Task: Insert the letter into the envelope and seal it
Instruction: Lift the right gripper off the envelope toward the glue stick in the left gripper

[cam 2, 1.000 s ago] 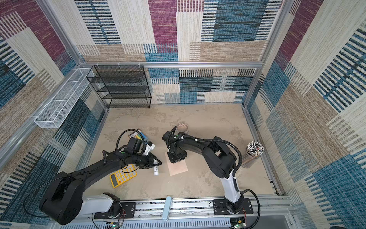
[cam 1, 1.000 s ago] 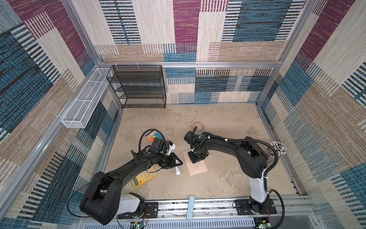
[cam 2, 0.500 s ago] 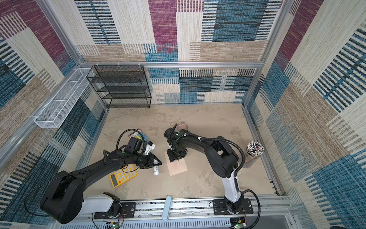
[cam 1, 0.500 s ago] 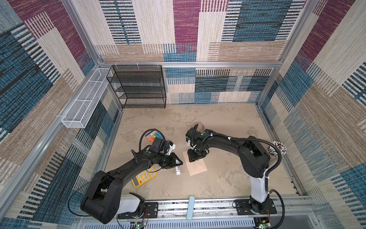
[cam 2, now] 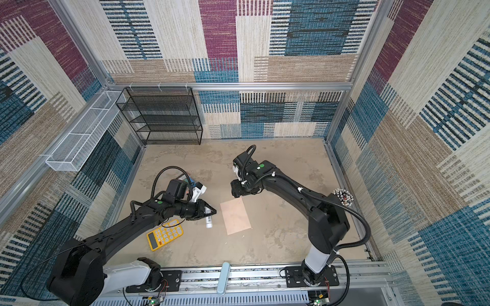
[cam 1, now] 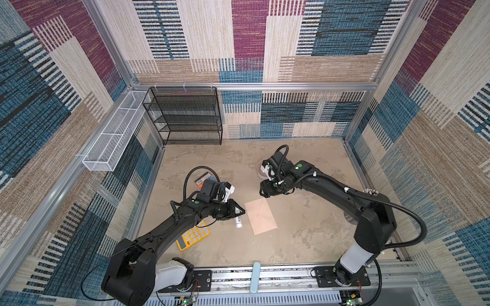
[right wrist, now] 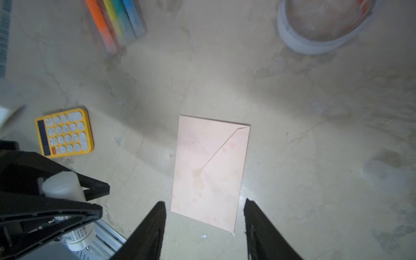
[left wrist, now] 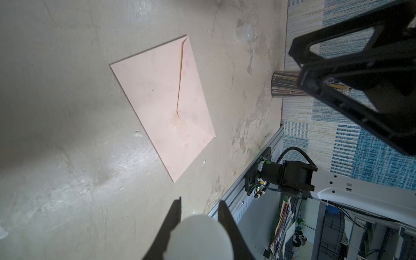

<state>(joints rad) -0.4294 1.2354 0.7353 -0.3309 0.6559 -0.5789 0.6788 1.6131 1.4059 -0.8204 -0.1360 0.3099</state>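
Showed the envelope (right wrist: 209, 171) flat, flap (right wrist: 227, 162) folded down, just beyond the spread, empty jaws of the right gripper (right wrist: 203, 201); letter unseen. Clamped a white tube (right wrist: 60, 188) (likely glue) in the left gripper (left wrist: 200, 200) alongside. Needed even pressing along the flap edge.

The envelope (cam 1: 261, 216) is a pale peach-pink paper rectangle, seen in both top views (cam 2: 235, 216) lying flat near the middle of the beige tabletop (cam 1: 297, 238), with its long sides running roughly front to back and slightly skewed. Its triangular flap (left wrist: 193, 94) is folded down against the body. Faint pinkish blotches mark the paper, and a yellowish stain sits at the flap's tip.
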